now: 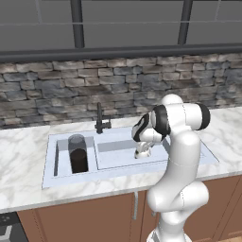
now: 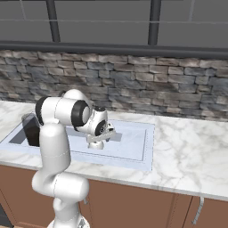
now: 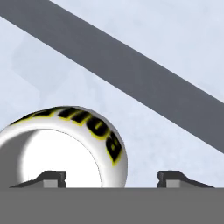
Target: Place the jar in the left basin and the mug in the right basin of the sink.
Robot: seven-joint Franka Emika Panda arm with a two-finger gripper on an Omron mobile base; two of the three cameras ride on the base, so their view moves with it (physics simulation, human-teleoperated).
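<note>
The gripper [image 3: 114, 177] stands wide open over the right basin [image 1: 118, 158], the mug [image 3: 61, 146] between its fingertips.

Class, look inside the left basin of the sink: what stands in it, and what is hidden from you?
The jar stands upright inside the left basin. Its base and the basin floor beneath it are covered, so no drain shows there.

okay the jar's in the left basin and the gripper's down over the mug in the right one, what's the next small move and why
Probably close the gripper on the mug. Its fingers stand apart, one over the mug's opening, and the mug seems to sit in the right basin, with the jar in the left.
</note>
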